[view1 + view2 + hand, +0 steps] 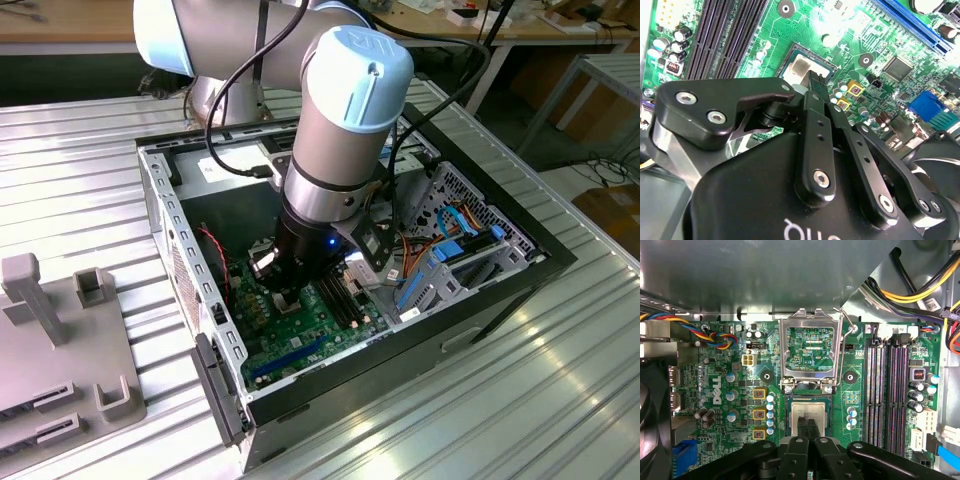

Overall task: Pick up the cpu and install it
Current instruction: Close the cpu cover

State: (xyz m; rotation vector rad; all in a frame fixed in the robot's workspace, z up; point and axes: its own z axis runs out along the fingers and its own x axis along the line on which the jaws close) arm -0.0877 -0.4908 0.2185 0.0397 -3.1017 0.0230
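The end effector (pixel 807 424), fingers pressed together, has its tips over the cpu (pixel 809 408).

Counts: 1 cpu (pixel 809 409), 1 green circuit board (pixel 715 382), 4 long memory slots (pixel 887 390), 3 yellow square parts (pixel 759 414), 1 raised socket frame (pixel 810 316), 1 open computer case (pixel 165 225), 1 robot arm (pixel 340 110), 1 hand (pixel 808 421).

Silver-grey cpu (pixel 809 409), green circuit board (pixel 855 390), black pincer (pixel 808 421), blue slot (pixel 910 25)
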